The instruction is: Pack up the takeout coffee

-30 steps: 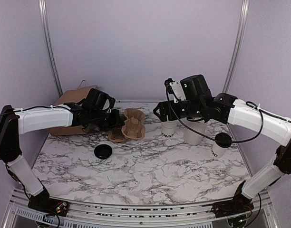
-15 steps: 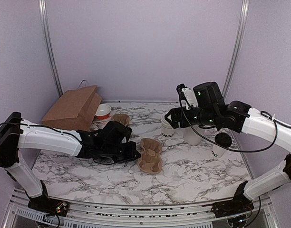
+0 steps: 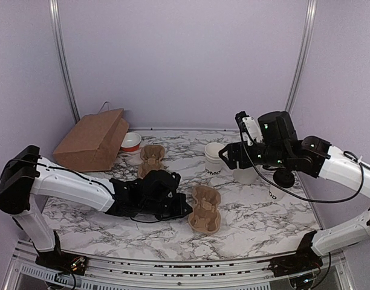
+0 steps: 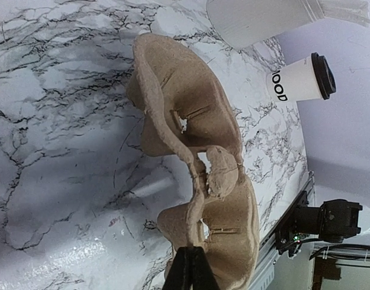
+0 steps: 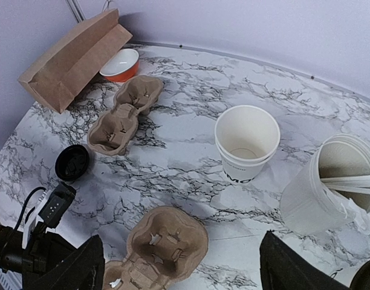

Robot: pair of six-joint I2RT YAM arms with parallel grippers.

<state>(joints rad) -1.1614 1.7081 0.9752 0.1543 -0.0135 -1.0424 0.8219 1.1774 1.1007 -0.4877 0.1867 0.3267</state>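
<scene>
Carrier-placing step: left gripper (image 3: 184, 211) jaws were clamped on the pulp carrier (image 3: 207, 219) rim, low over the surface (image 3: 263, 229). Right gripper (image 3: 228, 158) jaws stood wide, empty. Next, likely: the lidded cup (image 4: 297, 80) would need an upright grasp.

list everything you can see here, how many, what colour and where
front cup carrier: one, brown pulp, front centre, held at its edge
back cup carrier: one, brown pulp, back, right of the bag
paper bag: one, brown, lying at back left
bowl: one, orange outside, white inside, beside the bag
open cups: white with black lettering, look nested, count unclear, back right of centre
tub: one, white, utensils inside, right of the open cups
lidded coffee cup: one, white with black lid, far right
loose lid: one, black, left of centre
table: one, white marble pattern
left fingers: black, shut on the front cup carrier
right fingers: black, open, raised near the open cups
</scene>
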